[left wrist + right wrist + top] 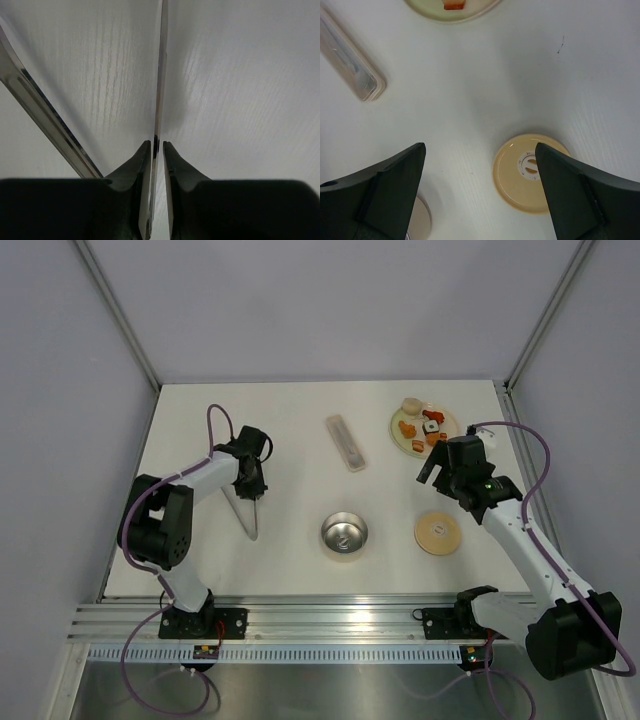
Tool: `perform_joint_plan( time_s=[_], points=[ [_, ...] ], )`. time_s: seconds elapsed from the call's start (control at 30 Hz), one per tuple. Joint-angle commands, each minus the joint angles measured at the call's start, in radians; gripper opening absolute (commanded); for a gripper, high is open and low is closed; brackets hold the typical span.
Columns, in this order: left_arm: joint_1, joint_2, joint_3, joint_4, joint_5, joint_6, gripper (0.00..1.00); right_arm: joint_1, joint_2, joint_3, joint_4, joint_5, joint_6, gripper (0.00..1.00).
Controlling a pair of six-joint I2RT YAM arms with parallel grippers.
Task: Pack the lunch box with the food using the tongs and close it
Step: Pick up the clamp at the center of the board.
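Operator: Report the state of the left tool (156,146).
Technician: The jaws stand at a narrow slit, clamped on one arm of the tongs (159,75). That thin steel strip runs straight up between the fingertips. The second arm splays away to the left in the wrist view. From above, the tongs lie at the left of the worktop (290,420), narrow joint toward the near edge.
Operator: State of the right tool (480,147)?
Technician: Jaws spread wide, nothing between them. It hangs above the worktop, with the tan lid (532,172) lying flat below it, close to one finger.
Operator: Location of the lunch box (344,534)?
Technician: Near the middle of the worktop, uncovered, steel interior showing. The lid lies apart from it, to the right. The food (425,426) sits on the pale plate (396,430) at the far right. A translucent case (346,442) lies beyond the box, between plate and tongs
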Motion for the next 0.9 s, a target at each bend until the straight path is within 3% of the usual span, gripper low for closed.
perform_joint_plan(
  time_s=[0.0, 0.07, 0.13, 0.27, 0.37, 0.47, 0.7, 0.87],
  points=[
    [0.002, -0.010, 0.032, 0.022, -0.023, -0.006, 0.18, 0.003, -0.004, 0.008, 0.013, -0.006, 0.008, 0.99],
    [0.002, -0.007, 0.030, 0.024, -0.024, -0.008, 0.21, 0.004, -0.009, 0.005, 0.012, -0.006, 0.009, 0.99],
    [0.000, -0.001, 0.032, 0.022, -0.026, -0.009, 0.36, 0.004, -0.013, 0.001, 0.012, -0.007, 0.008, 0.99],
    [0.000, 0.019, 0.027, 0.028, -0.020, -0.011, 0.38, 0.003, -0.025, -0.005, 0.010, -0.009, 0.009, 1.00],
    [0.000, 0.022, 0.029, 0.030, -0.012, -0.009, 0.25, 0.003, -0.036, -0.010, 0.007, -0.009, 0.008, 0.99],
    [0.002, 0.010, 0.054, 0.011, -0.017, 0.002, 0.01, 0.003, -0.048, -0.012, 0.003, -0.003, 0.005, 1.00],
    [-0.030, -0.082, 0.249, -0.131, -0.005, 0.048, 0.00, 0.000, -0.062, 0.028, -0.028, 0.077, -0.076, 1.00],
    [-0.160, -0.070, 0.448, -0.246, 0.002, 0.023, 0.00, -0.049, -0.023, 0.105, -0.094, 0.059, -0.092, 0.99]
  ],
)
